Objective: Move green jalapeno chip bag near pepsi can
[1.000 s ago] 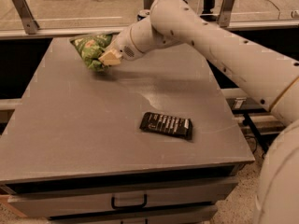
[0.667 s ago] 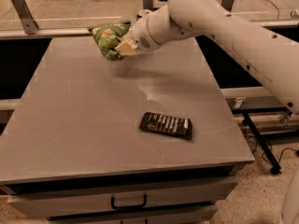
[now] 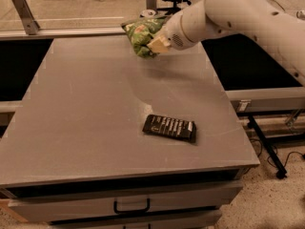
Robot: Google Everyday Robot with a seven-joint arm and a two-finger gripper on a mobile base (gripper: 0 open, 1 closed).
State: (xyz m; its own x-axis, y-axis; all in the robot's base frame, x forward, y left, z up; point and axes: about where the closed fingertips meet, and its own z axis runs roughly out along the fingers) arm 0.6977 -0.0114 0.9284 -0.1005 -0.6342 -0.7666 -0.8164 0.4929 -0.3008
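Observation:
The green jalapeno chip bag is crinkly bright green and hangs above the far middle of the grey table. My gripper is shut on the bag's right side and holds it lifted off the tabletop. The white arm reaches in from the upper right. The pepsi can is mostly hidden behind the bag; only its top shows.
A flat black rectangular packet lies on the table, right of centre and toward the front. A drawer with a dark handle sits below the front edge. A metal rail and bracket run behind the table.
My gripper has carried the chip bag to the right along the far edge of the table and a little higher. The black packet has not moved.

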